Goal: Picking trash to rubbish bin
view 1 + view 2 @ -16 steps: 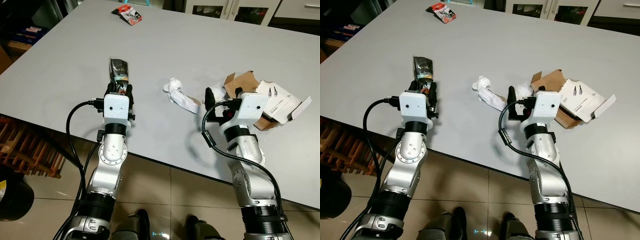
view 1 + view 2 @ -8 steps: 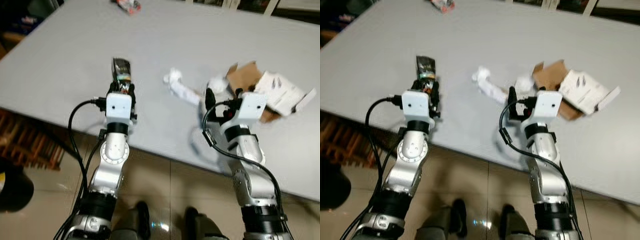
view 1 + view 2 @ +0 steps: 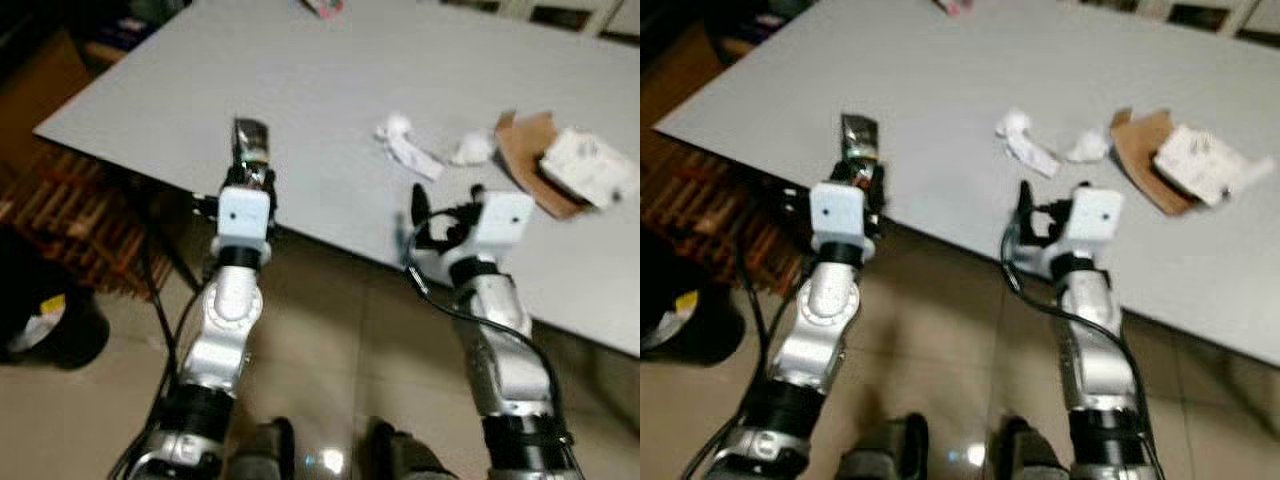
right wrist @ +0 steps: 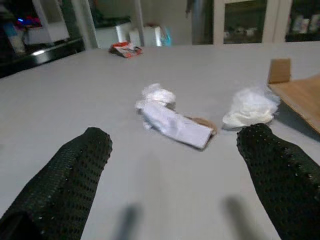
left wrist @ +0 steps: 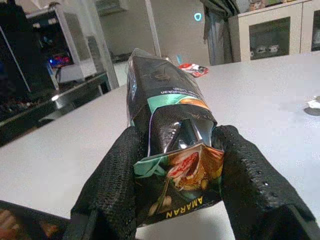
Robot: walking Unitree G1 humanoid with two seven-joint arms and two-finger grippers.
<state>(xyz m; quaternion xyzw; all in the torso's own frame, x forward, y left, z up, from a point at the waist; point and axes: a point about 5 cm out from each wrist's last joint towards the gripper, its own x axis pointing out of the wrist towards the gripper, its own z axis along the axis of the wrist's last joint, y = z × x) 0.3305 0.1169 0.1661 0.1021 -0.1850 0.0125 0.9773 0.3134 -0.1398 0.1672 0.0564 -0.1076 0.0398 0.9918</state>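
Observation:
My left gripper (image 3: 250, 187) is shut on a dark foil snack packet (image 3: 250, 148), which sticks up from between the fingers (image 5: 112, 185) above the near edge of the grey table (image 3: 300, 80). The packet (image 5: 172, 115) is crumpled and has a green and orange band. My right gripper (image 3: 445, 210) is open and holds nothing, hovering low over the table's near edge. Ahead of it (image 4: 175, 135) lie a crumpled white tissue (image 4: 170, 117) and a second white wad (image 4: 250, 107).
Brown cardboard (image 3: 530, 160) and a white box (image 3: 590, 168) lie on the table's right. A red wrapper (image 4: 125, 48) sits at the far side. On the floor to the left stands a black round container (image 3: 45, 320), with wooden slats (image 3: 70, 215) under the table.
The whole picture has shifted: the camera has pulled back from the table and more floor shows. The left gripper still holds the packet; the right stays open.

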